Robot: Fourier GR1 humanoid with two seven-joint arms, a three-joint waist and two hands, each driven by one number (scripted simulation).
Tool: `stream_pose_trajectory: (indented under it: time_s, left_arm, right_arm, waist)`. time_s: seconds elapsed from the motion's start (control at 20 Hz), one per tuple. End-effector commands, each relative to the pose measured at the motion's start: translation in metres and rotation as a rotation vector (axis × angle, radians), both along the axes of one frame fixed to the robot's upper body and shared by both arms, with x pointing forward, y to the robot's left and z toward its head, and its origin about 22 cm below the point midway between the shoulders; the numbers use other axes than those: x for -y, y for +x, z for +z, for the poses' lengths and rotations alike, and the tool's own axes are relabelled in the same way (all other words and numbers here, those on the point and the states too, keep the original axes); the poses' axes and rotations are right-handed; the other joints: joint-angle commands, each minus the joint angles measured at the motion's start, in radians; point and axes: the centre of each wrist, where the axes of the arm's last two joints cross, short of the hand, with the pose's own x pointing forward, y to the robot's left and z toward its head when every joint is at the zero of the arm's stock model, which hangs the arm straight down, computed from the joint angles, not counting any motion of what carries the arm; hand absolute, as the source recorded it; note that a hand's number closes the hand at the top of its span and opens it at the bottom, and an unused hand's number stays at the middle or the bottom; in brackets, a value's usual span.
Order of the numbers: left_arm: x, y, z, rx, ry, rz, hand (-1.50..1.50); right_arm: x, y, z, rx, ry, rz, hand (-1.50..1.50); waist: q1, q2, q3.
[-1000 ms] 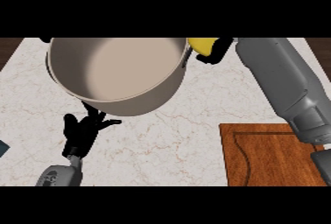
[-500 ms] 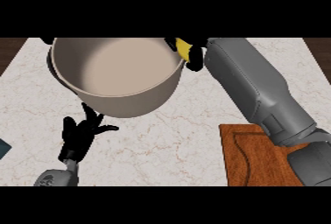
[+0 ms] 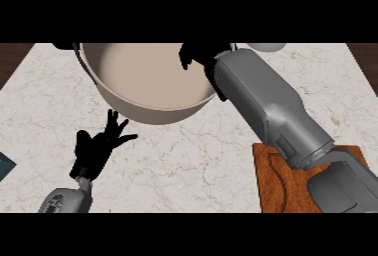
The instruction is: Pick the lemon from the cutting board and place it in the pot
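The big beige pot (image 3: 148,107) stands at the counter's far middle, seen from above with its inside bare where it shows. My right hand (image 3: 198,56) hangs over the pot's right inner side, fingers curled downward, with the grey forearm (image 3: 269,107) stretching back across the counter. The lemon does not show; the curled hand hides it. The wooden cutting board (image 3: 284,192) lies at the lower right, partly under my right arm. Below the pot and apart from it, my left hand (image 3: 97,146) rests open with fingers spread.
A white rounded object (image 3: 266,47) peeks in at the far edge right of the pot. A dark teal corner (image 3: 4,168) shows at the left edge. Marble counter (image 3: 184,160) lies between the left hand and the board.
My right hand has moved left from the pot's right rim to over its inside. The yellow lemon seen in it before is now hidden. The left hand stays put.
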Motion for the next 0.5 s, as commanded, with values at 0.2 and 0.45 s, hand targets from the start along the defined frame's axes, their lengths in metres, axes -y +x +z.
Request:
stream_pose_trajectory:
  time_s: [0.2,0.45]
  left_arm:
    - [0.012,0.003,0.011,-0.007,-0.003,-0.066,0.00]
    - [0.005,0.001,0.003,0.015,-0.018,-0.042,0.00]
  right_arm:
    - [-0.007,-0.009,-0.021,-0.160,0.617,-0.031,-1.50]
    - [0.008,-0.002,-0.008,-0.183,1.025,-0.144,-1.50]
  waist:
    - [0.032,0.033,0.009]
    - [0.011,0.033,0.008]
